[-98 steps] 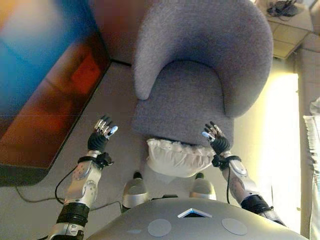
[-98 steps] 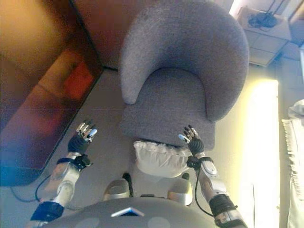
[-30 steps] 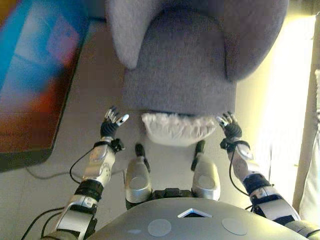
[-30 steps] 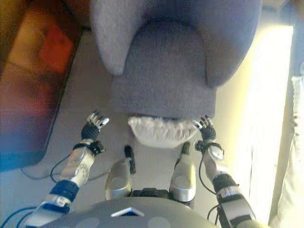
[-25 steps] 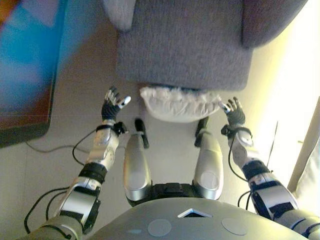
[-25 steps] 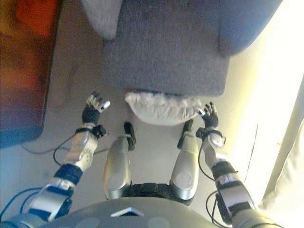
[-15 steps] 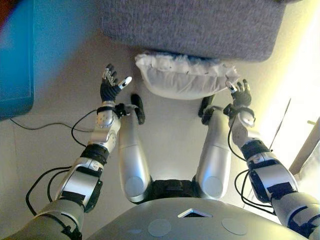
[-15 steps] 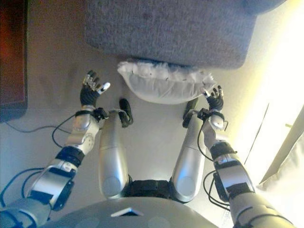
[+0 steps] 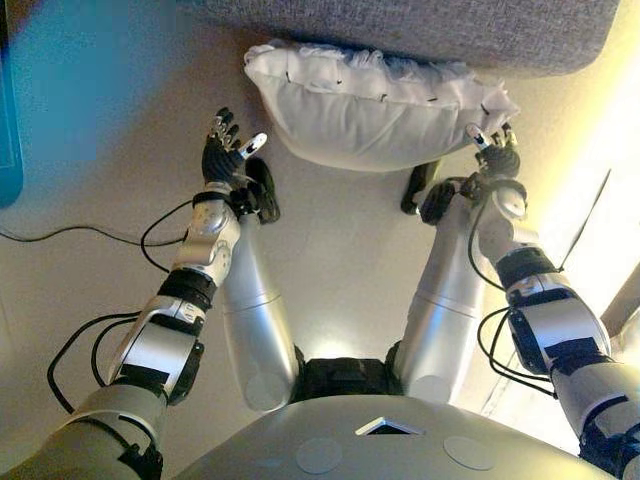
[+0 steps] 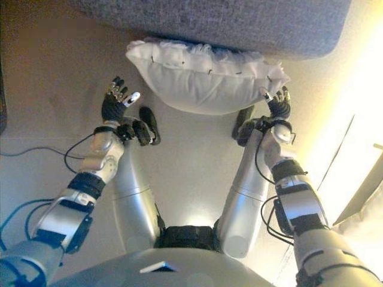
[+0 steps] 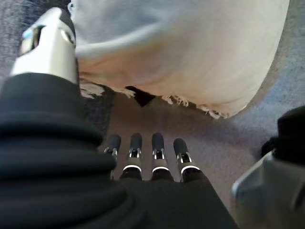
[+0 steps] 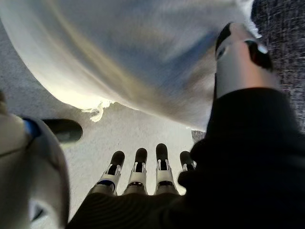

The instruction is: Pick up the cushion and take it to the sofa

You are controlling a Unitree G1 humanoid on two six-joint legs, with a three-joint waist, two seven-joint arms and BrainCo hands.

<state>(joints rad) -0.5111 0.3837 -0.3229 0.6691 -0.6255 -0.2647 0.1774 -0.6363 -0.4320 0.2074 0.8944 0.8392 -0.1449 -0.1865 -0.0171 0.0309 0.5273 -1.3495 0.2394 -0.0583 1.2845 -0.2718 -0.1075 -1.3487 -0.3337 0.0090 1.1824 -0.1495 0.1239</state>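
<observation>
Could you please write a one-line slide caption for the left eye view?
Open left hand and right hand flank the white cushion lying on the floor against the grey sofa.

The grey sofa is cut off by the top edge of both eye views; only its front edge is seen, and its seat, arms and back are out of frame. The far edge of the white cushion is hidden against the sofa front, so whether it rests on the floor or leans on the sofa cannot be told. Contact between the right hand and the cushion corner cannot be confirmed from the eye views. In both wrist views the cushion is cut off by the frame edges. A blue object is cut off at the left edge of the left eye view and cannot be identified.
</observation>
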